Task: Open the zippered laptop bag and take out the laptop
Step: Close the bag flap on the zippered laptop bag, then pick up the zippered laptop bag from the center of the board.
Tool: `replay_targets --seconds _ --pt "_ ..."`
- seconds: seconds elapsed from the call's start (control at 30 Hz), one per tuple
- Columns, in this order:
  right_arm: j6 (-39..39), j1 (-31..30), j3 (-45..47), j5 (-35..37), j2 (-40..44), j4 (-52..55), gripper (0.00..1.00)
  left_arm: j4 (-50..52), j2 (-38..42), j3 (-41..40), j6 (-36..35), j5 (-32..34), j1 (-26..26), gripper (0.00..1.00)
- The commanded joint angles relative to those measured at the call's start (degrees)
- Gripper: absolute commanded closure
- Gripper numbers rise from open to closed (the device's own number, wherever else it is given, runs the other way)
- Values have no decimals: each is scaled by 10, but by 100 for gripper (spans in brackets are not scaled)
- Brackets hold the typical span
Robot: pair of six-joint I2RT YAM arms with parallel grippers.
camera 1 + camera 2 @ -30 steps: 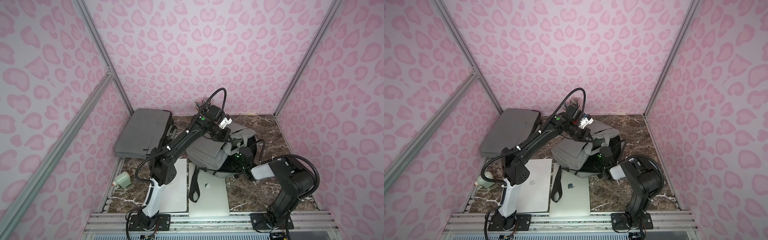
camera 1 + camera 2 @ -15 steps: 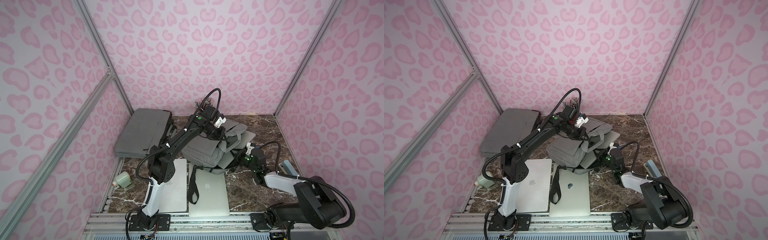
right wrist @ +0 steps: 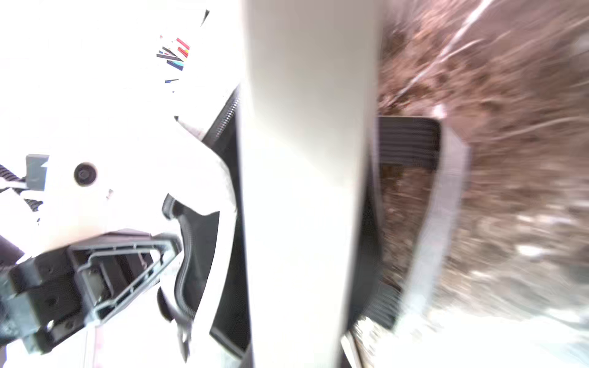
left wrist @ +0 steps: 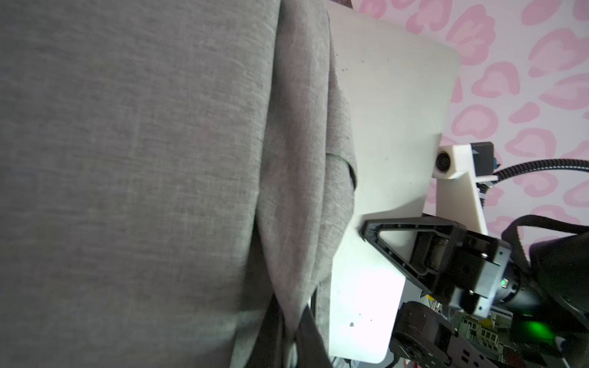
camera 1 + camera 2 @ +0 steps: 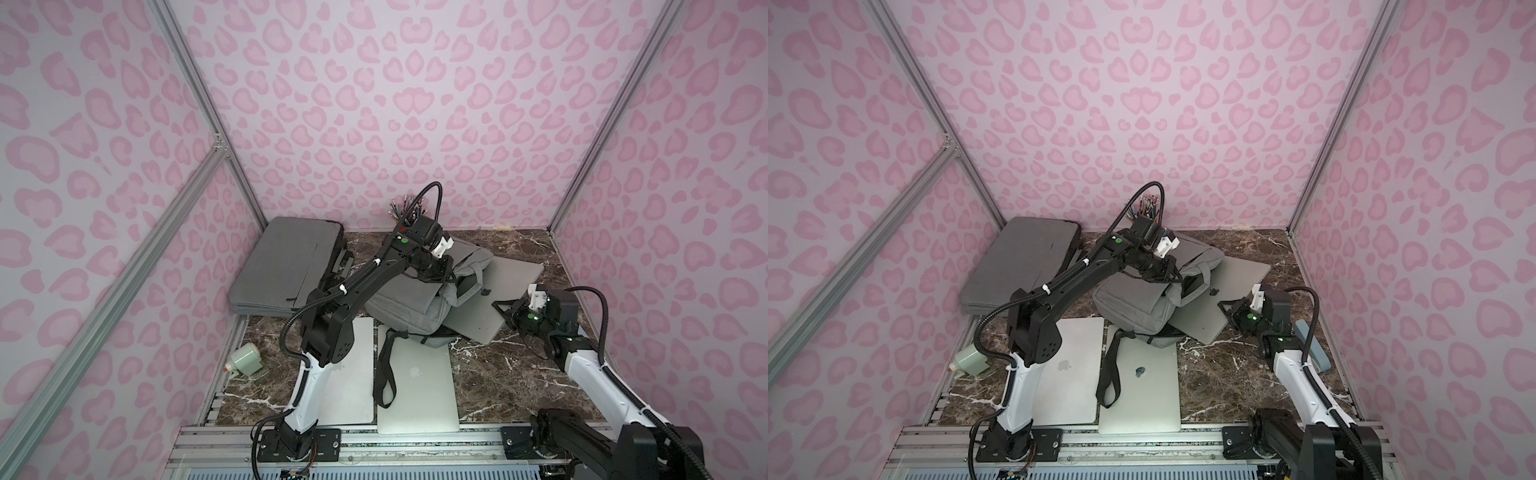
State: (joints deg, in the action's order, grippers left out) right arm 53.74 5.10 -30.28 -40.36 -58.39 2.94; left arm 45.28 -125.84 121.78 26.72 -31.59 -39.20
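In both top views a soft gray cloth bag (image 5: 409,301) (image 5: 1129,297) slumps in the middle of the brown marble surface (image 5: 519,374). A flat gray laptop (image 5: 498,303) with round corners sticks out of the bag's open mouth toward 3 o'clock, and most of it shows. The left gripper (image 5: 445,272) sits on the bag's top cloth. Its jaws are together, and I cannot tell if cloth is pinched between them. The right gripper (image 5: 503,309) is at the gray laptop's 3 o'clock edge. A black strap (image 5: 384,374) trails toward 6 o'clock, along the edge of one of two smooth silver laptops (image 5: 417,374). A padded sleeve (image 5: 286,262) lies at 10 o'clock, a pale green cup (image 5: 245,359) at 8 o'clock, and a bunch of pens (image 5: 405,208) at 12 o'clock.

In the left wrist view the bag's cloth (image 4: 127,191) looks rough and woven, with long folds. The gray laptop's face (image 4: 389,111) is smooth and pale. A black three-cornered finger (image 4: 414,223) of the right gripper lies flat on it.

The right wrist view is blurry and very bright. The gray laptop's thin edge (image 3: 306,191) runs between the right jaws, which are clamped on it. A dark ribbed strap of the bag shows on one side.
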Motion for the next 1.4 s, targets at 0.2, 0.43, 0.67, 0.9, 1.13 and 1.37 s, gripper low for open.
replay_targets --seconds 0.2,0.43,0.67,0.9,1.13,1.37 --pt "-139 107 -47 -90 63 123 100 -23 -45 27 11 14 -6 90" --pt "-203 160 -105 -75 57 198 100 10 -56 50 -27 -16 -12 70" --pt "-244 188 -130 -74 46 231 100 71 -13 44 -106 44 4 47" --pt "-266 195 -145 -62 39 243 100 95 63 -50 -154 190 74 43" --pt "-253 195 -116 -93 34 203 100 -2 143 -220 -116 192 174 38" --pt "-245 193 -85 -125 35 181 100 -60 126 -278 -97 146 225 37"
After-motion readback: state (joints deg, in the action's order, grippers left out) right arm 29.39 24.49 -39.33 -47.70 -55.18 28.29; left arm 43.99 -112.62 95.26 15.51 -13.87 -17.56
